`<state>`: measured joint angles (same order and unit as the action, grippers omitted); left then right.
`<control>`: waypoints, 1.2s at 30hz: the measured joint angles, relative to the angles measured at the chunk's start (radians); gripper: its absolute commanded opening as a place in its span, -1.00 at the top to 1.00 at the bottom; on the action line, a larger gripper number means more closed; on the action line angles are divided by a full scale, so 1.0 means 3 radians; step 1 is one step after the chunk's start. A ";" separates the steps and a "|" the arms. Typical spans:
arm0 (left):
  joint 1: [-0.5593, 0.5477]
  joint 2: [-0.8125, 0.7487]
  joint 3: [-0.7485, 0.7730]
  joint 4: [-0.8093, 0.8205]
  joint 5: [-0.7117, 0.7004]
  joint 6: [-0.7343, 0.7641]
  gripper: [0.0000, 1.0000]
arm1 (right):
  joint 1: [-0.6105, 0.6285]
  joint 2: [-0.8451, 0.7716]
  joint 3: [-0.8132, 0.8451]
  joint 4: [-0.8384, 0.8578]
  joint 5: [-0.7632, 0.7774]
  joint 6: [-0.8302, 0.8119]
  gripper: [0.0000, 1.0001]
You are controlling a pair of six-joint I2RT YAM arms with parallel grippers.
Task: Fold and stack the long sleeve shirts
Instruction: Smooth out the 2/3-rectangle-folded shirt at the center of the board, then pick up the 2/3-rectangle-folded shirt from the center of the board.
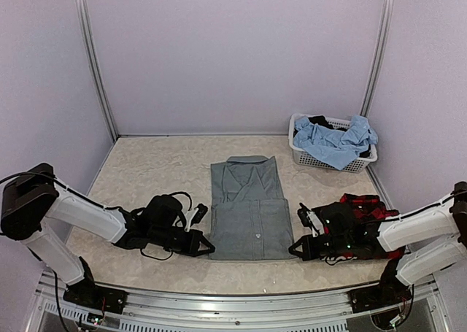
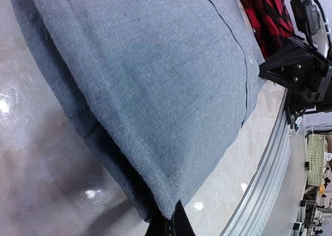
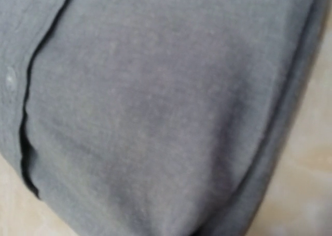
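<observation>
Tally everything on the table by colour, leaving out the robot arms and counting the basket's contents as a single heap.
grey shirt: 1
red-and-black plaid shirt: 1
white basket: 1
mostly light blue heap in the basket: 1
Total: 4

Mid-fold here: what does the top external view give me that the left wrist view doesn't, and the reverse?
Top external only: the basket of blue clothes at the back right, and the collar of the grey shirt. Left wrist only: close up, that shirt's near corner pinched in the shut left gripper. Both: the grey shirt, the plaid shirt and the right gripper.
</observation>
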<state>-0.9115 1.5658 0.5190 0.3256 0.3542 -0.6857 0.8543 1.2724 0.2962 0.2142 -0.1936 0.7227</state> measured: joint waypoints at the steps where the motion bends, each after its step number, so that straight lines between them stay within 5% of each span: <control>1: -0.0041 0.0004 -0.0013 0.0000 -0.0028 -0.0001 1.00 | 0.0013 -0.0005 -0.0014 0.0000 0.0013 0.0000 1.00; 10: -0.0225 0.0113 -0.0009 -0.0151 -0.0354 -0.0038 0.94 | 0.0045 -0.0004 0.0037 -0.0167 0.0168 -0.0061 0.61; 22: -0.0359 -0.0092 0.0200 -0.0624 -0.0764 0.0088 -0.50 | 0.0047 -0.0327 0.0287 -0.0827 0.0426 -0.0403 -0.15; 36: -0.0692 -0.0712 0.0234 -0.0764 -0.1671 0.0965 -0.80 | 0.0042 -0.0290 0.0862 -0.1282 0.0403 -0.0698 -0.39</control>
<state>-1.1191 1.3521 0.5892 0.0963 -0.1471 -0.3962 0.8669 1.1854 0.5549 -0.1703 -0.0727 0.5133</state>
